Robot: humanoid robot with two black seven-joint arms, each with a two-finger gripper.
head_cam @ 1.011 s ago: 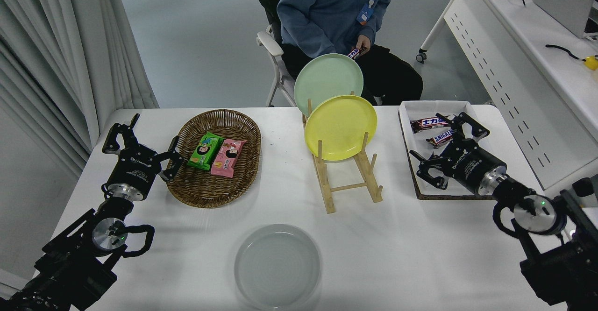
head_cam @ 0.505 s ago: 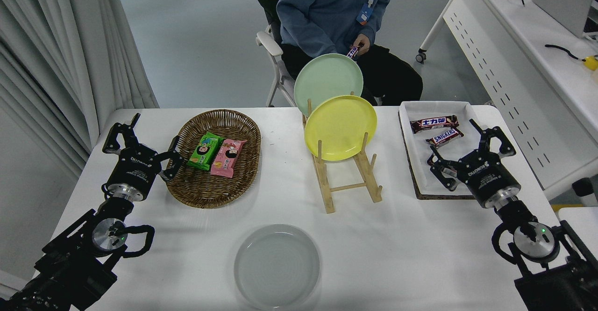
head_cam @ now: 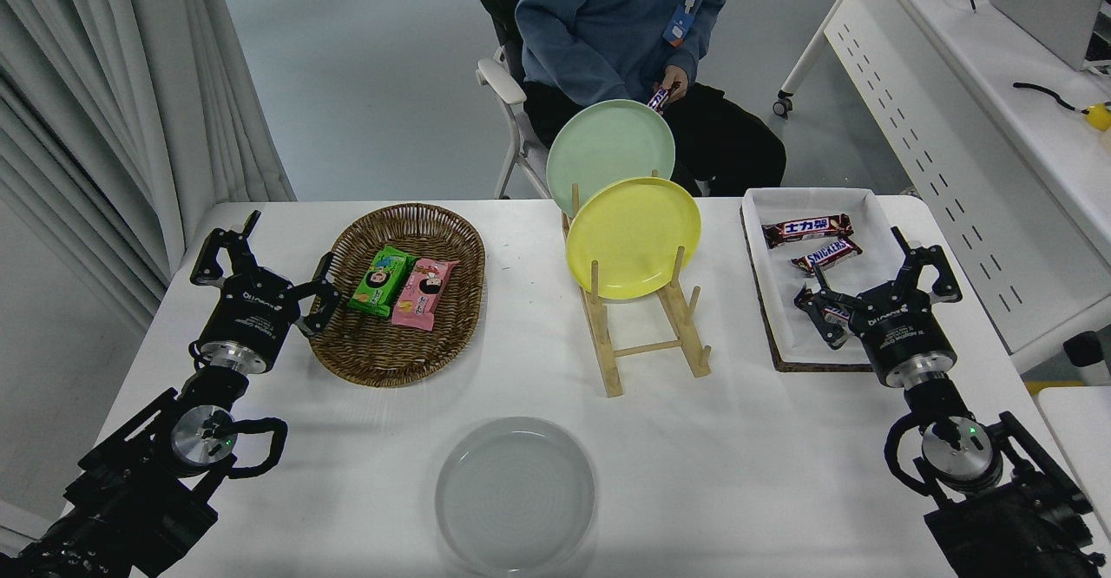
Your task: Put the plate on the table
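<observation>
The light grey plate [head_cam: 515, 495] lies flat on the white table [head_cam: 738, 465] near its front edge, with nothing touching it. My right gripper [head_cam: 877, 279] is open and empty over the near end of the white tray, far to the right of the plate. Parked at the left, my left gripper [head_cam: 260, 261] is open beside the wicker basket.
A wooden rack [head_cam: 647, 326] holds a yellow plate [head_cam: 633, 236] and a pale green plate [head_cam: 610, 153]. The wicker basket [head_cam: 397, 348] holds two snack packs. The white tray [head_cam: 785, 335] holds chocolate bars. A person [head_cam: 608, 22] sits at the far side holding a bar.
My right arm swung right and straightened, its gripper moving from over the tray's left part to the tray's near right end. The plate and left arm stayed still.
</observation>
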